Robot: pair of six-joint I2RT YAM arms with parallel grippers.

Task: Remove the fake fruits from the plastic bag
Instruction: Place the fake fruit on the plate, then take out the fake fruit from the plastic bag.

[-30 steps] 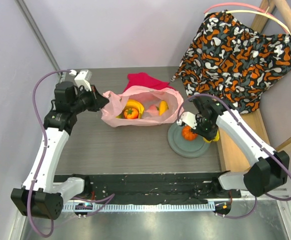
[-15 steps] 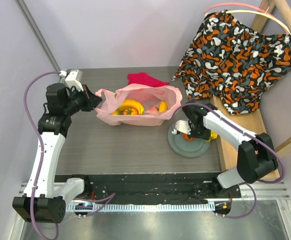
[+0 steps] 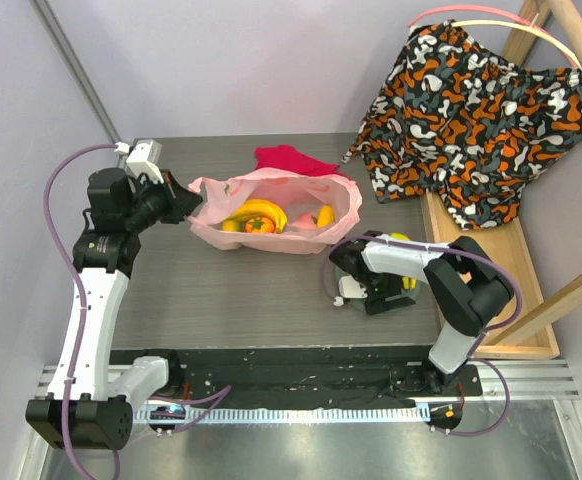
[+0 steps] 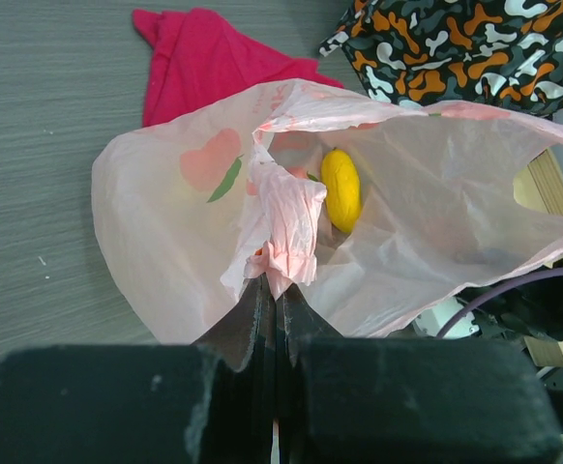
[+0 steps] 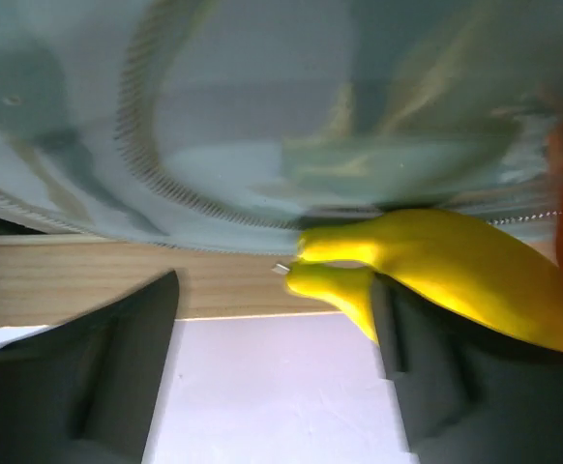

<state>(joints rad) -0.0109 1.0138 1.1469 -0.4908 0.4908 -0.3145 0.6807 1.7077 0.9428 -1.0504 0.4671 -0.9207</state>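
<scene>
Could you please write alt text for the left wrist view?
The left gripper is shut on a bunched handle of the thin translucent pale-pink plastic bag, whose open mouth shows a glossy yellow plastic fruit inside. A crumpled red cloth lies behind on the grey table.

Top cam looks down from behind the arms (image 3: pixel 89 300). Left wrist cam's close, plastic bag (image 4: pixel 156 222) just past its fingers (image 4: pixel 238 329), also seen overhead. Right wrist's blurry-close.
</scene>
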